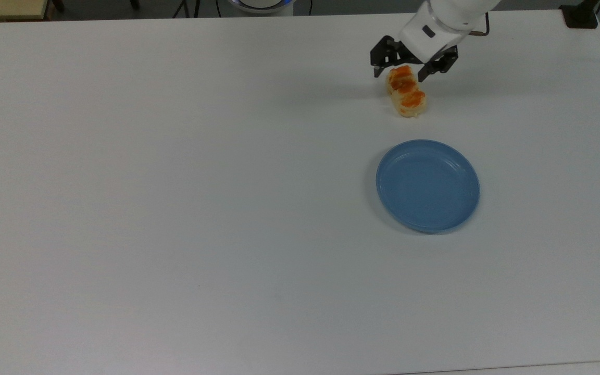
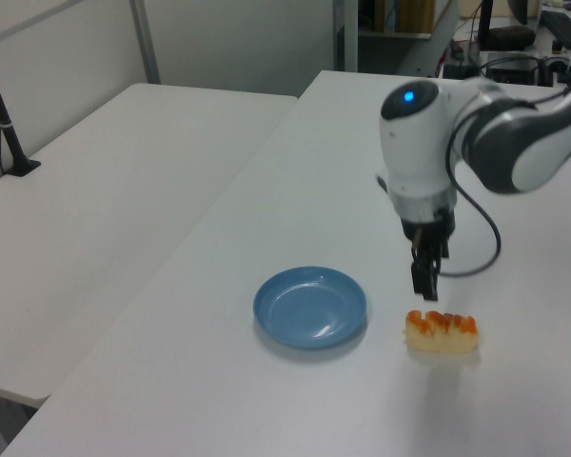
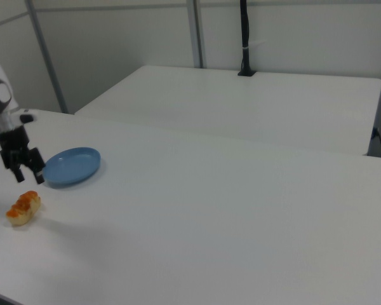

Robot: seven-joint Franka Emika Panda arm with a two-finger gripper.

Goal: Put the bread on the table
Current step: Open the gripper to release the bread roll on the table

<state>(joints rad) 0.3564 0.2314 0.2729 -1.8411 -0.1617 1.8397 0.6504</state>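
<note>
A white robot arm's black claw (image 1: 401,63) is hanging above a large white desk (image 1: 175,208), its two fingers spread wide and gripping nothing. The bread (image 1: 407,90), a small pale-yellow bun with three orange glazed bumps, is lying flat on the desk, glazed side up, with nothing touching it.

Taking the bread as the landmark: the claw is sitting above the bun's far end, the end pointing away from the blue plate (image 1: 427,185). In the left view the claw (image 2: 423,269) is hanging clear above the bread (image 2: 442,332) with open air between them, and in the right view the claw (image 3: 24,170) is likewise floating above the bread (image 3: 23,208). The bun's long axis is running from that far end towards the plate, leaning slightly to the top view's right. The spread fingers are straddling that axis crosswise.

The plate is lying near the bread but apart from it, with bare desk between them. The desk's far edge is running not far beyond the bread on the side away from the plate. Broad bare desk is stretching away from the bread towards the top view's left.

Judging from this, the placing looks done, and a straight rise of the claw would meet no obstacle.
</note>
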